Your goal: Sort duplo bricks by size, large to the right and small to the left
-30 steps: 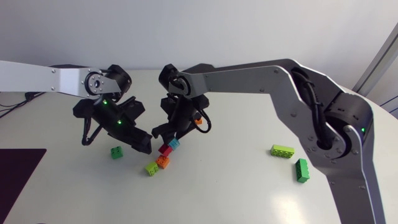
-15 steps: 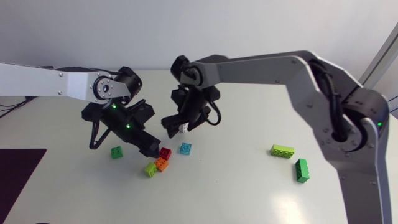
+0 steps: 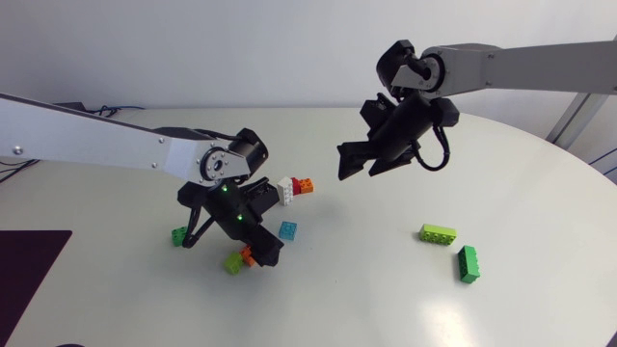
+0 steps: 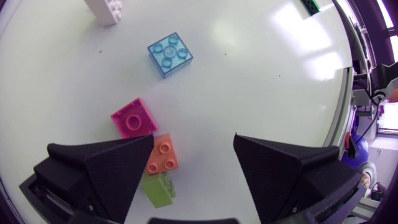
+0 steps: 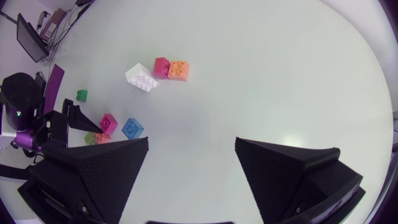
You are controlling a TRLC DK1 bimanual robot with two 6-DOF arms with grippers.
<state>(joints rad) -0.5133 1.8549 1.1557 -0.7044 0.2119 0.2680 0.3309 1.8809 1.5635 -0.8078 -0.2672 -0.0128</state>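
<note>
— Why does the left gripper (image 4: 191,144) sit so low?
— It hangs just over the heap (image 3: 241,257) of small bricks, fingers spread wide with nothing gripped. The pink brick (image 4: 132,118) lies just ahead of one fingertip. The orange brick (image 4: 161,154) is just inside that finger, and the lime brick (image 4: 157,188) is packed against it, nearer the palm. I judge it is lining up a pick, since smalls belong on the left.
— And the blue brick (image 4: 170,54)?
— Ahead of the gripper, apart from the heap. It is small too, so by my reckoning it also has to go left.
— The right gripper (image 3: 355,160)?
— High above the table (image 3: 366,289), right of the middle, fingers open and empty. Up there it leaves the left arm room.
— What looks sorted?
— The long lime brick (image 3: 438,233) and long green brick (image 3: 468,263) lie near each other on the right, which fits the task. A small green brick (image 3: 179,235) sits alone, left of the heap. The clump (image 3: 294,188) of white, pink and orange bricks, touching one another, lies near the middle. I read that as unsorted.
— The surface?
— Pale, smooth, slightly glossy, with a rounded edge. Bricks would probably slide on it, so a finger landing beside the heap could scatter it.
— The room?
— Nothing past the edge bears on the job.
</note>
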